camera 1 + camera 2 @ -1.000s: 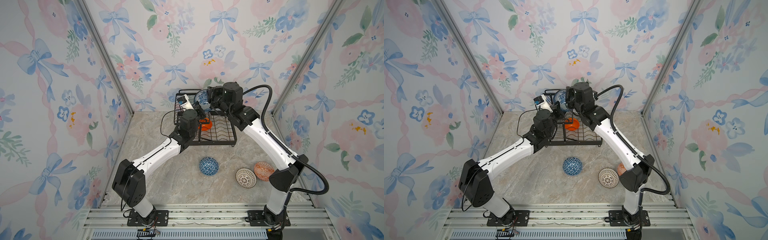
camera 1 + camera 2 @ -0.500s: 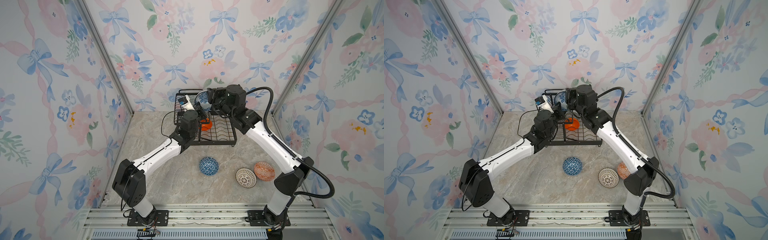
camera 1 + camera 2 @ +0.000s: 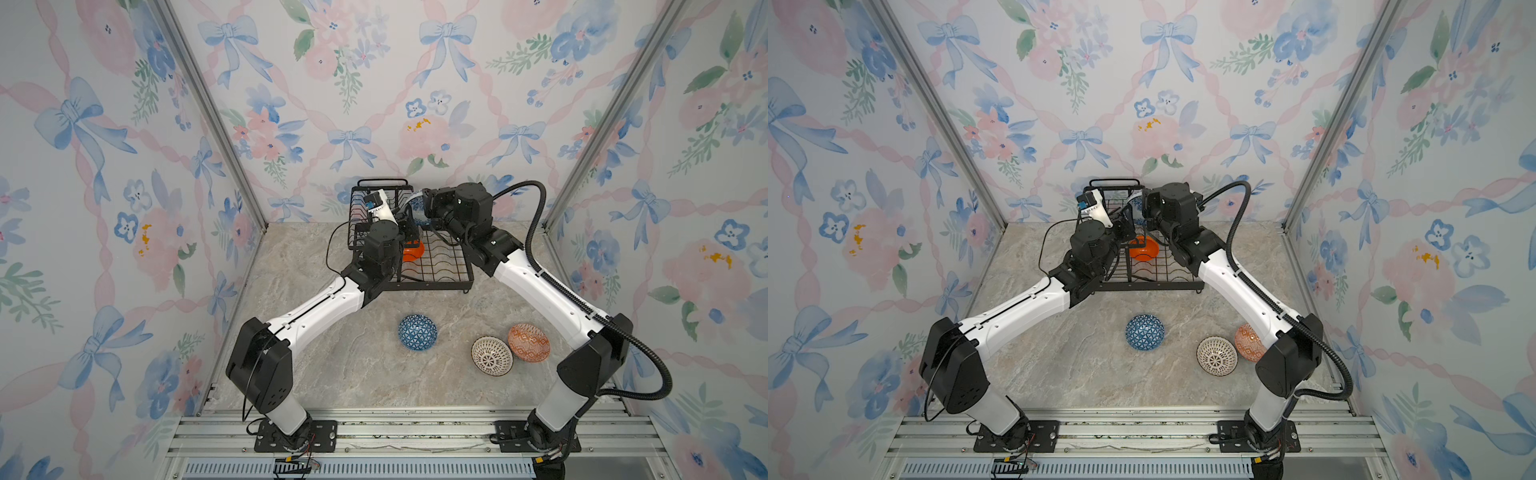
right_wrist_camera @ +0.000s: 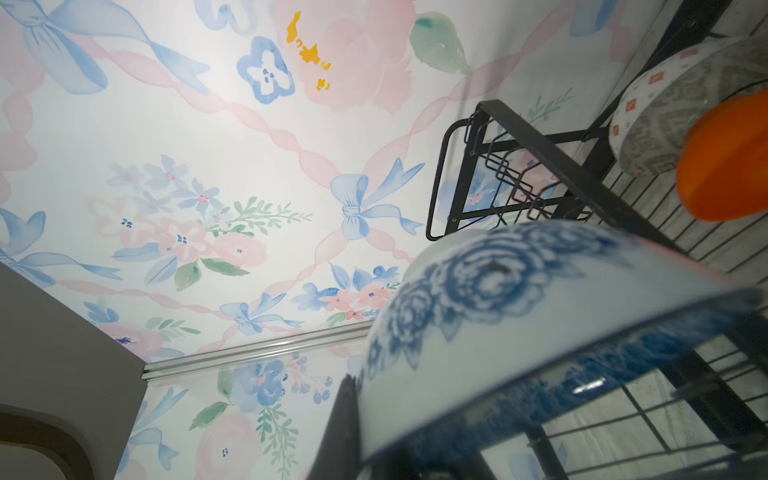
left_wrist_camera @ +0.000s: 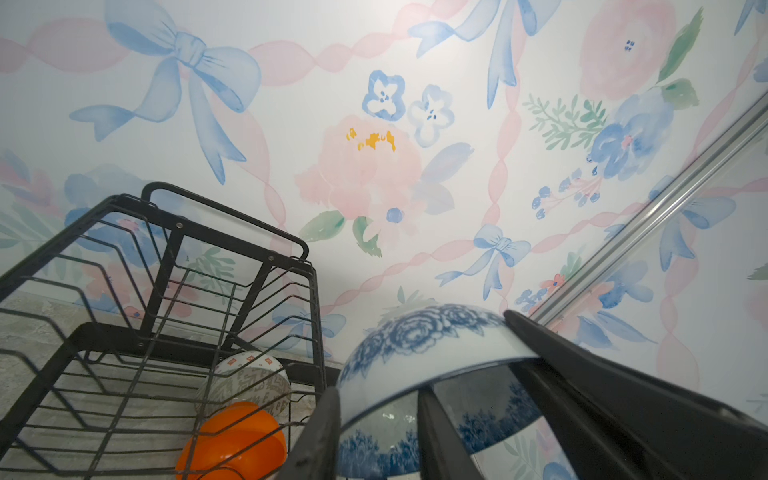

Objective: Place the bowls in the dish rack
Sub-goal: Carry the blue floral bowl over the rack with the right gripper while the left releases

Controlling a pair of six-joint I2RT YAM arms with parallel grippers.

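Observation:
The blue-floral bowl (image 3: 417, 206) (image 5: 415, 353) (image 4: 498, 332) hangs tilted over the back of the black wire dish rack (image 3: 436, 266) (image 3: 1163, 274). My right gripper (image 3: 424, 204) (image 4: 374, 415) is shut on its rim. My left gripper (image 3: 409, 220) (image 5: 378, 392) stands open astride the same rim, one finger outside the wall and one inside. A plain orange bowl (image 3: 413, 251) (image 5: 232, 440) and a white bowl with a grey geometric pattern (image 5: 245, 382) (image 4: 665, 116) lie in the rack's lower tray.
On the marble floor in front of the rack sit a blue triangle-patterned bowl (image 3: 417, 332), a white bowl with dark lattice (image 3: 491, 356) and an orange-red patterned bowl (image 3: 528, 343). The rack's raised basket and handle (image 5: 224, 216) stand close to the left gripper. Floral walls enclose three sides.
The left gripper's jaws have come open around the blue-floral bowl's rim, while the right gripper's jaws have closed onto it. The right arm has shifted slightly; the bowl stays above the rack.

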